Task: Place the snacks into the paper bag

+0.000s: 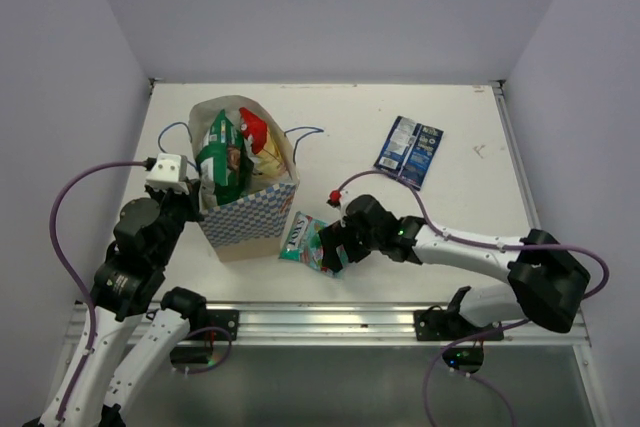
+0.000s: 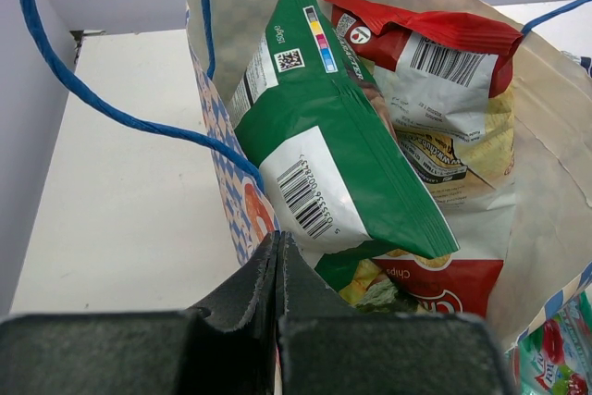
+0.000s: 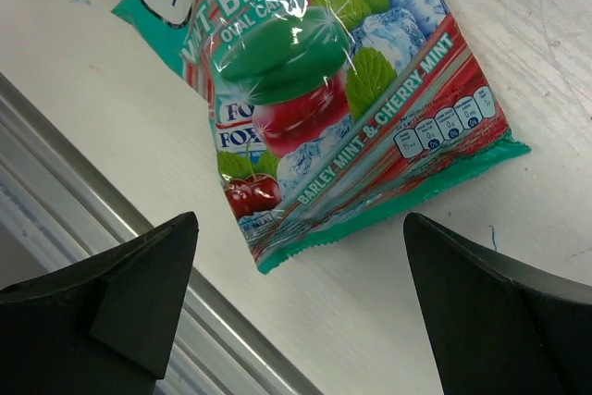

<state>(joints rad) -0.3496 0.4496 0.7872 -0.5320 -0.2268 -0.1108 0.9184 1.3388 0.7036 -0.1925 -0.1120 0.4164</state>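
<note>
Right arm (image 1: 470, 247) stretched low, jaws spread above candy pack (image 3: 333, 99)

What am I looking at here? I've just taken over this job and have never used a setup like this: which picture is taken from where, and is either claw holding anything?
Two robot arms sit at the near edge of a white table. The overhead picture looks down from behind them. The other two pictures come from a camera on each wrist. The left claw is shut, apparently pinching the rim of the paper bag. The bag already holds a green packet and a red packet. The right claw hangs open over the teal candy pack and holds nothing. A dark blue pack lies farther back on the table.
</note>
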